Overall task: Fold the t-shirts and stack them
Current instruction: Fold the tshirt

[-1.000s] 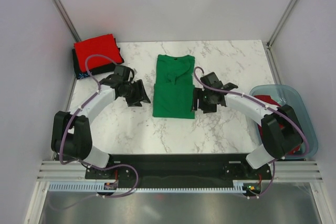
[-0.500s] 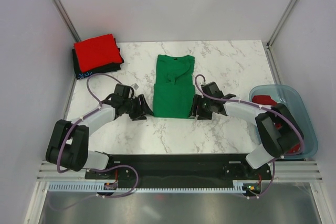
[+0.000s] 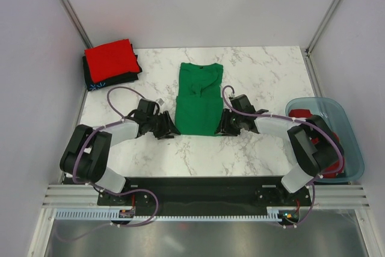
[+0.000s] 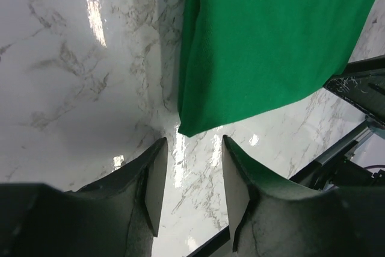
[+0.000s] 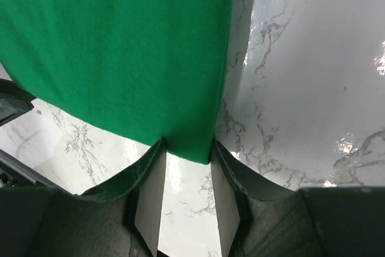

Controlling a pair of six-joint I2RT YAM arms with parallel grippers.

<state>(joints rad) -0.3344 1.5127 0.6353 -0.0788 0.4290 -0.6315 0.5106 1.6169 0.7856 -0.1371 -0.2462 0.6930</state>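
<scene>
Right tool [image 5: 187,144] straddling soft green t-shirt [image 5: 114,46] corner, glossy marble table [image 5: 301,88]

We've got both arms stretched fwd & bent inward, wrists low, forearms approx. level. L arm [image 3: 120,130] runs from its elbow at the outer left toward centre; R arm [image 3: 274,126] mirrors it from the outer right. L gripper [image 3: 168,128] & R gripper [image 3: 224,126] point at each other, well apart. In the wrist views, L gripper's fingers [image 4: 150,185] stand apart w/ a clear gap; R gripper's fingers [image 5: 150,191] are also apart, gap a bit narrower, tips roughly parallel.
</scene>
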